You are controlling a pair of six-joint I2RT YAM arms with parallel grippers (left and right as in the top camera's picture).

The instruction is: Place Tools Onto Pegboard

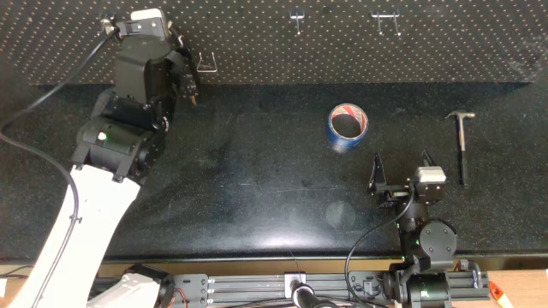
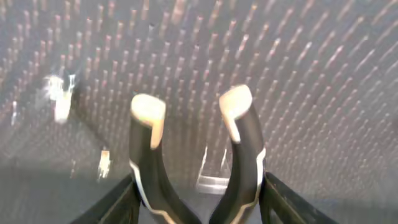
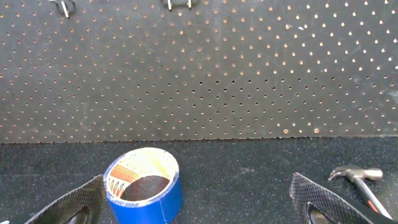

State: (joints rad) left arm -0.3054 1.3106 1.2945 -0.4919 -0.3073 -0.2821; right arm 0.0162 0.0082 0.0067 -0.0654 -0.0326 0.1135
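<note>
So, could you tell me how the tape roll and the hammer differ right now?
The tape roll is a squat blue ring standing hole-up; the hammer is long and thin, lying flat with its head toward the pegboard. The tape roll sits nearer the middle of the worktop, the hammer farther right. Both rest on the black worktop, neither on the pegboard.

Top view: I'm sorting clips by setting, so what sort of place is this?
Probably a workshop bench: a pegboard with metal hooks backs a dark worktop holding a hammer and a tape roll.
</note>
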